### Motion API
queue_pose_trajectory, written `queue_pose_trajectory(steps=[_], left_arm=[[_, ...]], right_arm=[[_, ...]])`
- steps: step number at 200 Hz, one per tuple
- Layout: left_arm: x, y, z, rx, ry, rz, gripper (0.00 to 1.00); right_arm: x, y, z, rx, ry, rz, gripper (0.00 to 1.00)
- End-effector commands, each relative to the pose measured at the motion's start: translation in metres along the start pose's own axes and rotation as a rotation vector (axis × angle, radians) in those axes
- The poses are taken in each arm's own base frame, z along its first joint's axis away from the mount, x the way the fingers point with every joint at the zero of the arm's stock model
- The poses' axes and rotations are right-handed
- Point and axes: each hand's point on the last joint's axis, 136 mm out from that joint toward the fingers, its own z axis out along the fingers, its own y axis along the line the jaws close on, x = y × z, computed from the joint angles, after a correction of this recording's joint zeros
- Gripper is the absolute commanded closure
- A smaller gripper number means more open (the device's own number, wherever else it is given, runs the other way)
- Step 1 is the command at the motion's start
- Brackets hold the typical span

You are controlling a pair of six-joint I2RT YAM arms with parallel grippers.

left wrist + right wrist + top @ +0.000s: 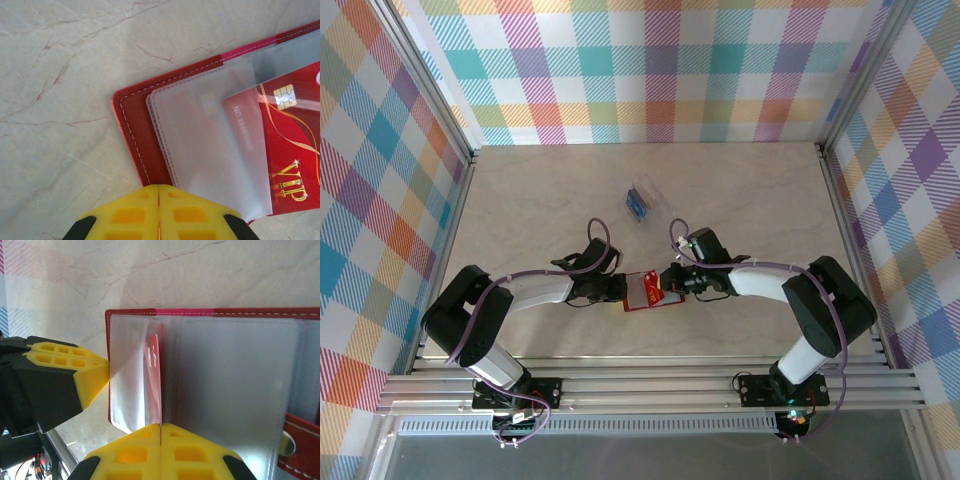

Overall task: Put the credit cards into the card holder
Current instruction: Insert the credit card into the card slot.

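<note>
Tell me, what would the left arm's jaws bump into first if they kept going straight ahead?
The card holder: its frosted sleeve lies right at the left gripper, whose shut jaws seem to pinch its edge. Just beyond sits the red VIP card.

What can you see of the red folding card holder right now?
The red leather-like card holder, white-stitched along its edge, lies open on the pale marble-look table between both arms. Frosted plastic sleeves fill it, and a red VIP chip card sits partly under one. Its snap tab with a metal stud shows at one end. The shut left gripper touches a sleeve's edge. The shut right gripper meets the card's end.
</note>
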Motion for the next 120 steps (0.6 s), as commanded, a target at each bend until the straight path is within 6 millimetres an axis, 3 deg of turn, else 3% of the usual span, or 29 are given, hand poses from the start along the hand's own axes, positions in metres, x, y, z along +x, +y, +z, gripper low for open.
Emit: queue_pose_trajectory(steps=[1, 44, 120], left_arm=[[0.008, 0.002, 0.004, -0.021, 0.036, 0.014, 0.92], [0.009, 0.003, 0.007, -0.023, 0.046, 0.011, 1.0], [0.012, 0.005, 0.013, -0.027, 0.064, 0.003, 1.0]], right_arm=[[-0.01, -0.004, 0.005, 0.016, -0.021, 0.005, 1.0], [-0.014, -0.006, 0.01, 0.012, -0.033, 0.018, 1.0], [-0.013, 0.001, 0.02, -0.013, -0.031, 0.024, 1.0]])
